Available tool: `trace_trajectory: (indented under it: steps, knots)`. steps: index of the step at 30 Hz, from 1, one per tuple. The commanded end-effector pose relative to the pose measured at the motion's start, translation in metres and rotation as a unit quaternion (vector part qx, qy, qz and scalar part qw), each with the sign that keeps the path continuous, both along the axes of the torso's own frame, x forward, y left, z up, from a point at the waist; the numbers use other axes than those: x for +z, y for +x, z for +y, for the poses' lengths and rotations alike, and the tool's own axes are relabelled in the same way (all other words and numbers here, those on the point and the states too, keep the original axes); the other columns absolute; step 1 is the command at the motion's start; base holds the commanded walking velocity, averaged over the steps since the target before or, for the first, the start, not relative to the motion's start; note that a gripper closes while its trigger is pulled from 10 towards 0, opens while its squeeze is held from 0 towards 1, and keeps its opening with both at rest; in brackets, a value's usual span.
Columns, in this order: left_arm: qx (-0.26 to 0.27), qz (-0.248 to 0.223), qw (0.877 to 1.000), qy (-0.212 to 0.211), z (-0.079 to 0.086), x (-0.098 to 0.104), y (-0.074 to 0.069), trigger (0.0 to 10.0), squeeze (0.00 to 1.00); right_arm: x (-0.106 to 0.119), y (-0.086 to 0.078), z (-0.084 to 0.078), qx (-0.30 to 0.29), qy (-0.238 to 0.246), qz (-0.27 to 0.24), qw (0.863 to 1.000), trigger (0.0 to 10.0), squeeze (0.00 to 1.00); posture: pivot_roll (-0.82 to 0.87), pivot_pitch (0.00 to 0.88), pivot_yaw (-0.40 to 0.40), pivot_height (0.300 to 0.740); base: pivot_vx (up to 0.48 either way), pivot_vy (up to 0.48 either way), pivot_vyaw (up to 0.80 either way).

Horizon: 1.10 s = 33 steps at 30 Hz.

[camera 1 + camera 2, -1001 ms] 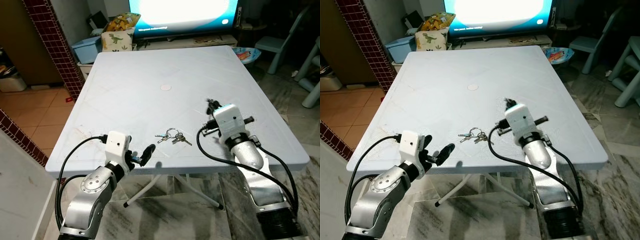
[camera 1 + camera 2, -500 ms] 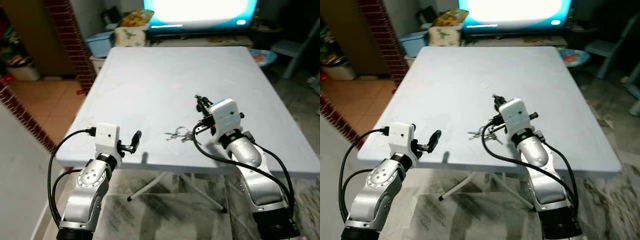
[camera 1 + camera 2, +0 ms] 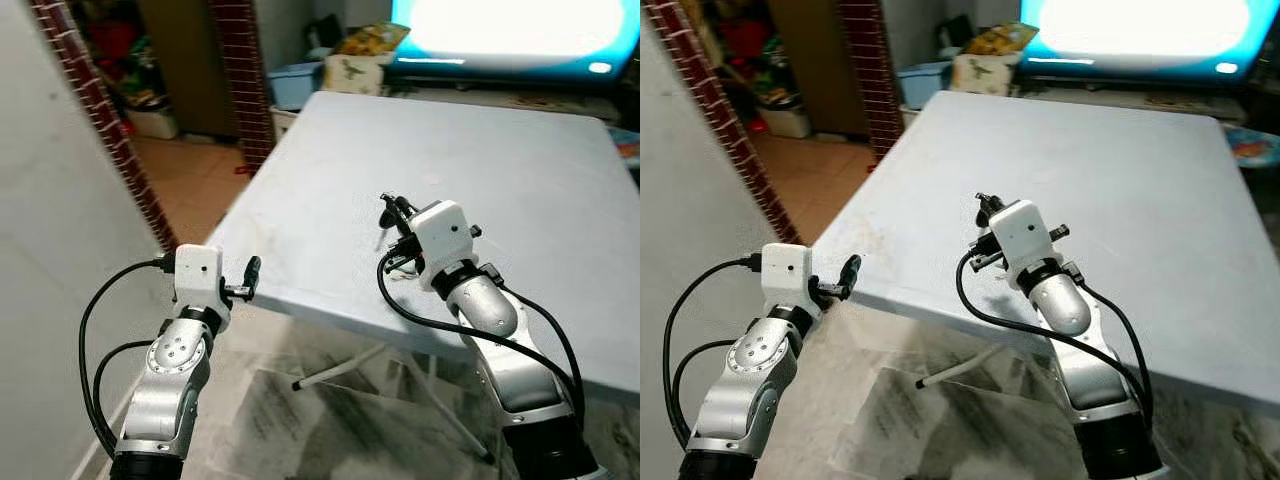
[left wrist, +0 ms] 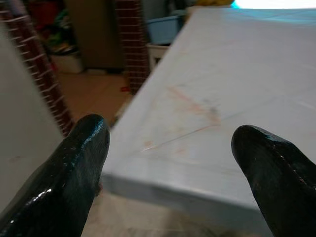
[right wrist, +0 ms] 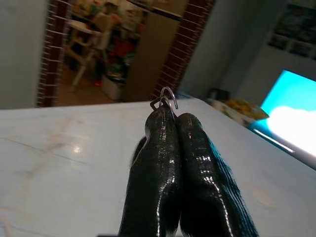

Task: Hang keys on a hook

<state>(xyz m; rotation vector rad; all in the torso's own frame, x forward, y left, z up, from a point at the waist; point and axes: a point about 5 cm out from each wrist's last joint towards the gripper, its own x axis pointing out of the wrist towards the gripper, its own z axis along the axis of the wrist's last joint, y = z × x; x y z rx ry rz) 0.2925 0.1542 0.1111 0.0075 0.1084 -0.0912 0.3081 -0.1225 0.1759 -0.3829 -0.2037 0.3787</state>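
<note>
A small metal hook is pinched between the clenched fingers of the right gripper (image 3: 392, 212) above the table (image 3: 520, 180), presumably for hanging the keys, while the left gripper (image 3: 250, 275) is held spread and empty beside the table corner.

The right gripper (image 3: 985, 207) is raised over the pale blue table (image 3: 1140, 190), while the left gripper (image 3: 848, 268) hovers at the table's near corner, beside a brick pillar (image 3: 875, 70) and a bright screen (image 3: 1140, 30)
</note>
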Motion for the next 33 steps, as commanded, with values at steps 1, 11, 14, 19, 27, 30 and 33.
trace_trajectory:
  steps: [1, 11, 14, 19, 27, 30, 33]
  knots:
    - [0.003, -0.009, 1.0, 0.005, 0.001, 0.004, 0.003, 10.0, 0.0, 0.006, -0.001, 0.005, 0.013, -0.002, -0.015, 1.0, 10.0, 0.0, -0.02, 0.0, 0.075, 0.74, 0.0, 0.0, 0.8]
    - [0.007, -0.007, 1.0, -0.003, -0.002, 0.002, 0.003, 10.0, 0.0, 0.005, 0.002, 0.009, 0.019, -0.005, -0.015, 1.0, 10.0, 0.0, -0.01, 0.0, 0.066, 0.74, 0.0, 0.0, 0.8]
    - [0.009, -0.007, 1.0, -0.003, -0.002, 0.002, 0.004, 10.0, 0.0, 0.005, 0.003, 0.012, 0.023, -0.006, -0.018, 1.0, 10.0, 0.0, -0.01, 0.0, 0.065, 0.74, 0.0, 0.0, 0.8]
    - [0.011, -0.009, 1.0, -0.002, -0.001, 0.002, 0.007, 10.0, 0.0, 0.004, 0.004, 0.016, 0.027, -0.007, -0.02, 0.999, 10.0, 0.0, -0.01, 0.0, 0.062, 0.74, 0.0, 0.0, 0.8]
    - [0.033, -0.024, 0.999, -0.01, 0.002, 0.007, 0.009, 10.0, 0.0, 0.003, 0.006, 0.018, 0.044, -0.01, -0.019, 0.999, 10.0, 0.0, 0.01, 0.0, 0.023, 0.74, 0.0, 0.0, 0.79]
    - [0.042, -0.022, 0.999, -0.009, 0.006, 0.004, 0.006, 10.0, 0.0, 0.004, 0.009, 0.022, 0.049, -0.011, -0.021, 0.999, 10.0, 0.0, 0.02, 0.0, 0.021, 0.74, 0.0, 0.0, 0.79]
    - [0.051, -0.02, 0.998, -0.005, 0.012, 0.002, 0.004, 10.0, 0.0, 0.003, 0.009, 0.027, 0.056, -0.009, -0.022, 0.998, 10.0, 0.0, 0.04, 0.0, 0.004, 0.74, 0.0, 0.0, 0.79]
